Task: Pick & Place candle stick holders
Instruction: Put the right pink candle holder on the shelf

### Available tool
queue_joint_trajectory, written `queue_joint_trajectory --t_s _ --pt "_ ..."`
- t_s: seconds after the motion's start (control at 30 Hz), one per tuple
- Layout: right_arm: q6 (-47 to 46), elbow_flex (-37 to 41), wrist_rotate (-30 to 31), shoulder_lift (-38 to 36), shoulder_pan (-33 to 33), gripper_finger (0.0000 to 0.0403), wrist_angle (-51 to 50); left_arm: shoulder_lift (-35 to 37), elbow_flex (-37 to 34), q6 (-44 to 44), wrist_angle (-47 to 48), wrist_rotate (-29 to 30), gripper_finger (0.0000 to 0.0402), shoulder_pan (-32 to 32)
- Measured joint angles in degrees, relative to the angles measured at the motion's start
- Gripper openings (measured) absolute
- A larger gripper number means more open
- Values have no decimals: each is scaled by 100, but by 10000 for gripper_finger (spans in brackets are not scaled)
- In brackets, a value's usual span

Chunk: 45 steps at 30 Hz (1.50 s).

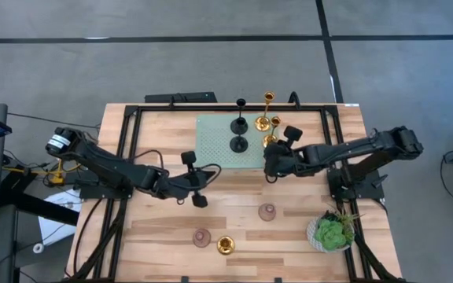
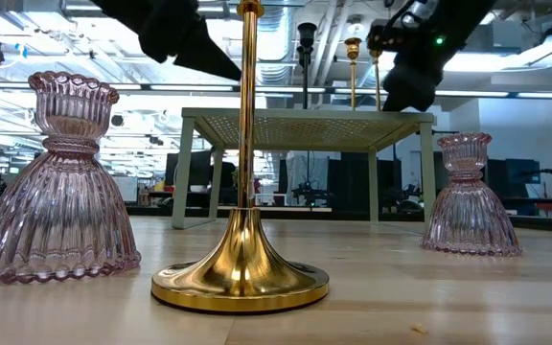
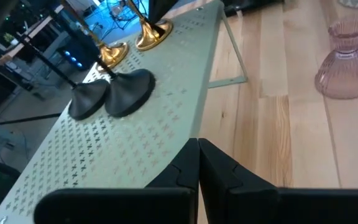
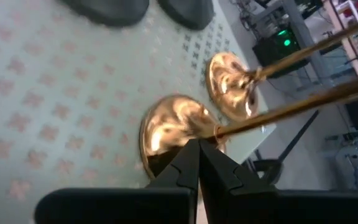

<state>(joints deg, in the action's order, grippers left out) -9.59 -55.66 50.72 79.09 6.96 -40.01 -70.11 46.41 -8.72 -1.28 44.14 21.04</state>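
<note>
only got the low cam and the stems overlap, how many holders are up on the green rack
observer: Four: two black holders and two gold holders on the green rack.
operator: where's the right hand
observer: The right hand is at the rack's front right corner, down by the base of the nearer gold holder.
operator: and the left
observer: The left hand is at the rack's front left corner, shut on nothing.

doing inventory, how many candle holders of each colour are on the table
gold holders: 3
black holders: 2
pink holders: 2
total: 7
</note>
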Motion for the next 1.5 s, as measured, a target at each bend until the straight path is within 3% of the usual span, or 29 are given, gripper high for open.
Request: queue_joint_trajectory --t_s 0.17,0.3,0.57,0.73,0.87,1.07,1.33,1.5 --pt "237 0 -598 -9 -107 0 291 332 -232 154 -36 0 3 2" --pt "220 -63 -1217 -37 230 0 363 501 -433 212 -20 -4 3 8" --pt "886 -258 -4011 -171 828 0 1199 860 -758 178 -23 -7 3 15" --pt "957 -258 -4774 6 972 0 1661 1001 -788 176 -52 -585 3 17" --pt "609 -258 -4790 199 1067 0 1598 1063 -783 175 -55 -880 3 81" --pt "-803 -253 -4656 289 1542 0 786 1047 -784 208 -25 -886 3 156" --pt "-2069 -250 -3087 282 2805 0 449 1043 -784 213 -27 -887 3 205" --pt "-3207 144 -2168 282 3462 0 423 1043 -784 214 -26 -885 3 205"
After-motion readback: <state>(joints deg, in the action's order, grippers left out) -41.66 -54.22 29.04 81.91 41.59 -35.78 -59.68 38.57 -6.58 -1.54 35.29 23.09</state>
